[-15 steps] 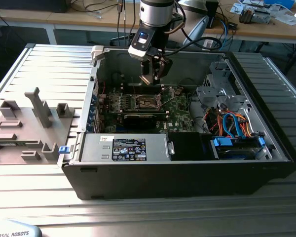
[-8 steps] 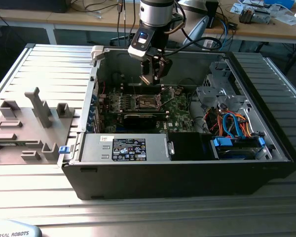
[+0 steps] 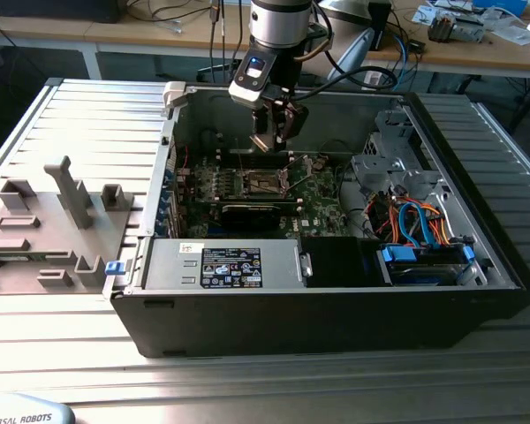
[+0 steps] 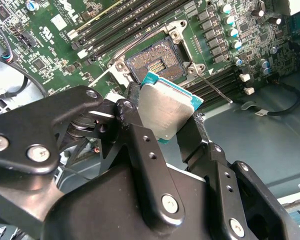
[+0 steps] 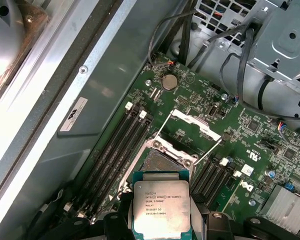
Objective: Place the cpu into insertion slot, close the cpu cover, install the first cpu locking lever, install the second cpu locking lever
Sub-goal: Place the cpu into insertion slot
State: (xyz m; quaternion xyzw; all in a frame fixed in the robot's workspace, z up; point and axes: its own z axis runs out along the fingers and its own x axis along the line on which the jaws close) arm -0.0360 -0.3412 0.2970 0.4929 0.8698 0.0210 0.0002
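Jaws of the gripper (image 4: 166, 114) are clamped on the cpu (image 5: 161, 207), pinching two opposite edges. In both wrist views its silvery face shows between the black fingers (image 4: 140, 145). The chip hangs in the air over the motherboard (image 5: 250, 150), near the insertion slot (image 5: 162, 161) but clear of it. In the exterior view the gripper sits well above the board, inside the open case (image 3: 336, 309) that lies on the ridged bench (image 3: 62, 353).

The slot is bare, its dark pin field exposed inside the silver rim. The cpu cover (image 5: 196, 124) is swung up and open at one side of the slot. Two thin wire levers (image 5: 210, 151) stand raised off the board, one at each side of the slot. Memory slots (image 5: 115, 145) run alongside. A grey fixture (image 3: 62, 212) sits on the bench at the exterior view's left.
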